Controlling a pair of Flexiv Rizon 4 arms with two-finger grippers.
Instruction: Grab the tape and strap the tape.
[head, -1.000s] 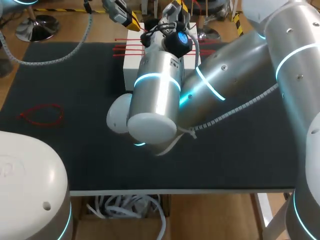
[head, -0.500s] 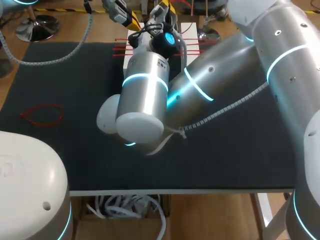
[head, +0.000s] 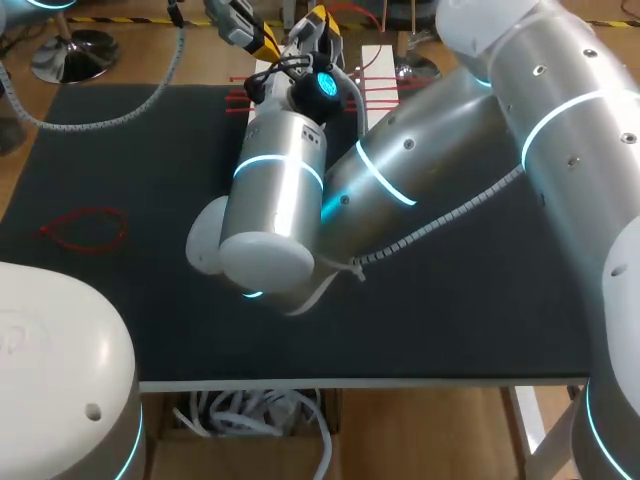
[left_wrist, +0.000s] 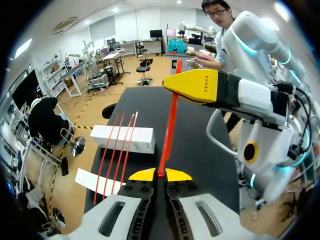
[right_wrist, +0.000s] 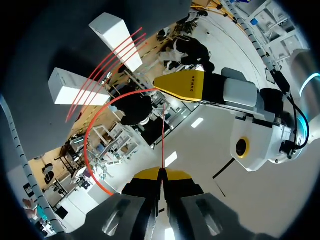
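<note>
Bright, even ceiling light everywhere. In the head view the dark table (head: 120, 300) just soaks it up, with barely any shadow to pick out. The right arm (head: 430, 170) has a soft sheen on its silver shell, plus glowing cyan rings. Both wrist views bow straight lines near the rim. The right one stares up at glaring ceiling panels, so the right hand (right_wrist: 161, 173) looks dark.
</note>
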